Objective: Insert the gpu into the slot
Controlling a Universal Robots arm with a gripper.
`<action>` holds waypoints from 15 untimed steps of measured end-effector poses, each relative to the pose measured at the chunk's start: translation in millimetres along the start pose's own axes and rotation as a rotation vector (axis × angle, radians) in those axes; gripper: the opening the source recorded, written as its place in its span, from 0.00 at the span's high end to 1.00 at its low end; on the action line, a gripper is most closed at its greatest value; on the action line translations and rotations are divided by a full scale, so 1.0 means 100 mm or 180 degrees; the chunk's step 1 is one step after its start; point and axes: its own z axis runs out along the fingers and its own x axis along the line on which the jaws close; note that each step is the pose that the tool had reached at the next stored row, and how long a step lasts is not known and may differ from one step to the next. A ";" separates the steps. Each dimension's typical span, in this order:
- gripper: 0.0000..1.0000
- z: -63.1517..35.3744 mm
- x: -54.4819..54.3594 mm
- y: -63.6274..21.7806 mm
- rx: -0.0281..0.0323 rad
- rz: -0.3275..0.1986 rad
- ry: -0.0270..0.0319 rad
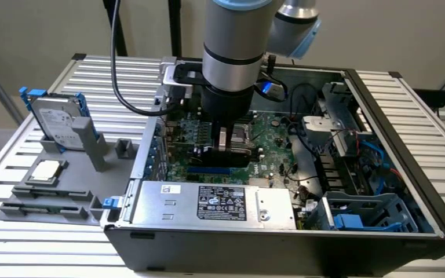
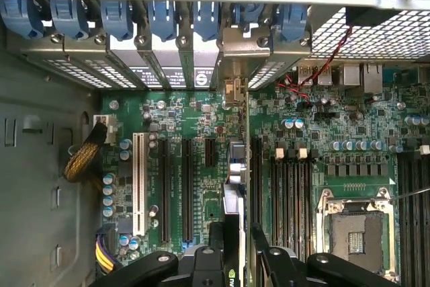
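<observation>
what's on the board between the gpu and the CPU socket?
In the wrist view, a bank of parallel black memory slots lies between the edge-on gpu and the silver CPU socket.

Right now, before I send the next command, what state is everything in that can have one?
tool: shut on the gpu.
gpu: on edge, right at the slot; seated or not, cannot tell.
slot: blue strip partly showing under the gpu.
computer case: on its side, open.
memory slots: empty.
hard drive: standing upright, outside the case.
</observation>
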 end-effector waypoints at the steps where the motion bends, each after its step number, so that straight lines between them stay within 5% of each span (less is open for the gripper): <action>1: 0.74 0.001 0.00 0.001 0.0000 0.0000 0.0000; 4: 0.74 0.008 0.00 0.006 -0.0006 0.0001 0.0000; 10: 0.74 0.023 0.00 0.007 -0.0049 0.0004 0.0002; 15: 0.74 0.033 0.00 0.007 -0.0060 0.0005 0.0002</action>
